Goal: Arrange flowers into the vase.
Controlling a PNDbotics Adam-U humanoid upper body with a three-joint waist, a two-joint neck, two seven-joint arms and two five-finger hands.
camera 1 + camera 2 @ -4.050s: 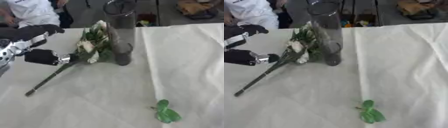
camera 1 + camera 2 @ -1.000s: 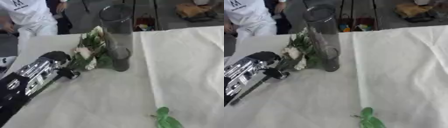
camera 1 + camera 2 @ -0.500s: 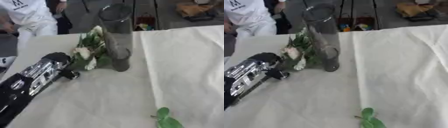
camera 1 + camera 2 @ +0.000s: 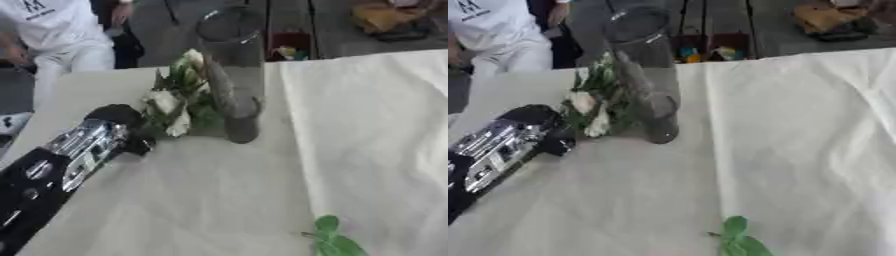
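White blooms on dark green foliage make up the bunch of white flowers with green leaves, which in the left eye view leans against the tall clear glass cylinder vase, heads pointing toward two o'clock and touching the glass on its nine o'clock side, none of it inside yet. The black-and-silver left hand sits at the bunch's lower end, around eight o'clock from the vase; it seems to be closed on the stems, but the hand's own back covers the fingers, so I cannot tell how they are set. A second ago the bunch looked much the same, whereas four seconds ago it lay with a long stem trailing across the cream tablecloth; my reading is that the stems are to be lifted for tipping into the vase mouth. In the right eye view a small loose green leaf sprig lies well apart at five o'clock from the vase, near the bottom edge, untouched. The right hand shows in neither view. The vase stands upright, and swinging the stems past its rim could knock it.
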